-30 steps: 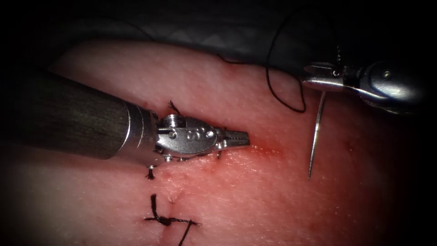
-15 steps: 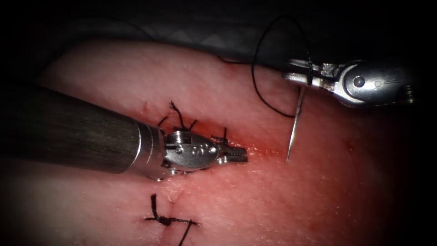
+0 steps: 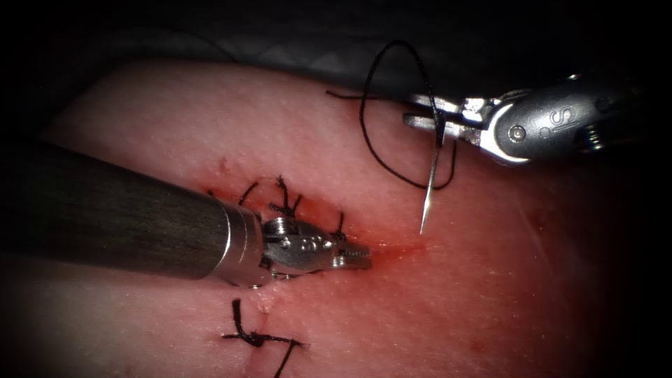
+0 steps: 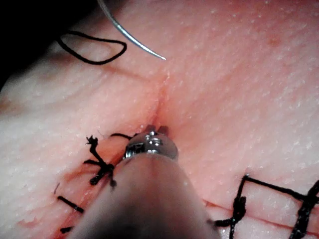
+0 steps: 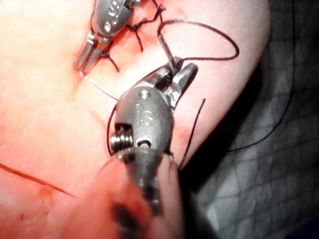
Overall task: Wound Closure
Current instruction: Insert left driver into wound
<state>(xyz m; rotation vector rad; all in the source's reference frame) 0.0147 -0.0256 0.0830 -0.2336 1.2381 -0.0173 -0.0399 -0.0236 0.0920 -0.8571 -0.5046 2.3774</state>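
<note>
My right tool (image 3: 411, 112) comes in from the right above the tissue (image 3: 525, 294), its jaws shut on the curved needle (image 3: 430, 183) near the thread end. The needle hangs down free of the tissue, its tip just right of the cut (image 3: 400, 249). Black thread (image 3: 369, 140) loops from the jaws over the tissue's far edge. My left tool (image 3: 364, 256) lies along the cut, jaws shut and holding nothing, tips on the red wet patch. In the left wrist view the needle (image 4: 130, 36) points at the cut (image 4: 160, 99). The right wrist view shows the right tool (image 5: 174, 74) and the left tool's jaws (image 5: 85, 54).
Tied black stitches with cut ends (image 3: 283, 199) sit behind the left tool's wrist, and another knot (image 3: 255, 339) lies nearer the front. Red fluid (image 3: 413, 246) stains the cut's open end. Dark cloth (image 3: 280, 42) lies beyond the tissue's far edge.
The right tool has carried the needle leftward, bringing its tip close to the cut's open end. The left tool has drawn back and lower, uncovering the stitches behind it.
</note>
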